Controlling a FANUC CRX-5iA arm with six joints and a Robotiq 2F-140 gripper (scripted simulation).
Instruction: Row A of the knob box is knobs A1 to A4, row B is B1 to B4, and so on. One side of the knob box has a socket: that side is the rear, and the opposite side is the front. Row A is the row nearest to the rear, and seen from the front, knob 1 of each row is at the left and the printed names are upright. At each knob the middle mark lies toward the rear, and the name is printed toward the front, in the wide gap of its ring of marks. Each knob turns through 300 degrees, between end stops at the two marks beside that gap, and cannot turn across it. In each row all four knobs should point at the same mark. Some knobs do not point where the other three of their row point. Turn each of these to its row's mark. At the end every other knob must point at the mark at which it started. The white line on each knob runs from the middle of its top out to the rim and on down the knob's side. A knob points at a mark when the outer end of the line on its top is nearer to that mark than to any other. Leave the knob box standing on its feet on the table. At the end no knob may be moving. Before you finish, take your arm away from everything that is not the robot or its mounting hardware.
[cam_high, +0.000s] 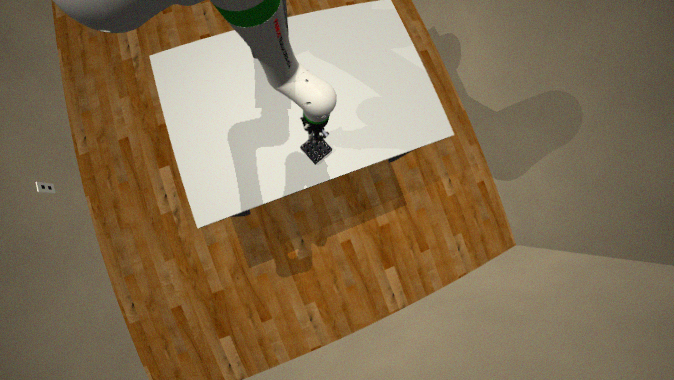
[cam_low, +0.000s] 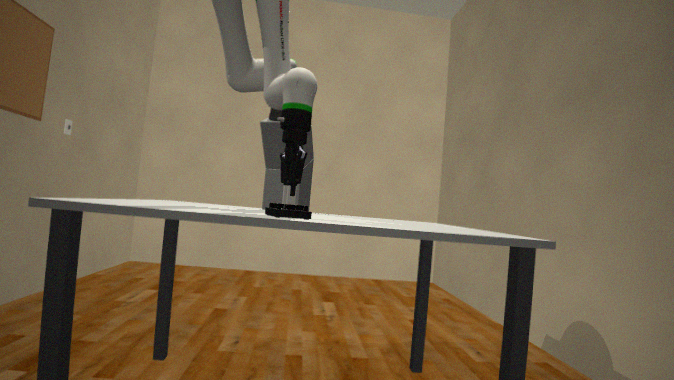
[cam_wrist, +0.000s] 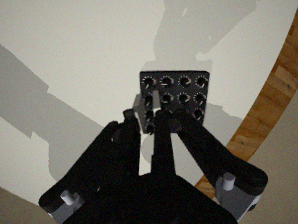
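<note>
The knob box (cam_high: 316, 147) is a small black square box with rows of dark knobs. It stands on the white table near the front edge, and also shows in the side view (cam_low: 288, 212) and in the wrist view (cam_wrist: 174, 96). My gripper (cam_low: 292, 192) points straight down and hangs a little above the box, not touching it. In the wrist view the fingertips (cam_wrist: 161, 112) lie over the box's left part, near its nearer rows. The fingers stand almost together with only a narrow gap and nothing between them. The knob lines and printed names are too small to read.
The white table top (cam_high: 295, 105) reaches far to the left and behind the box. Its front edge (cam_high: 350, 172) lies close to the box. The robot's grey base pedestal (cam_low: 287, 165) stands behind the box. The wooden floor is below.
</note>
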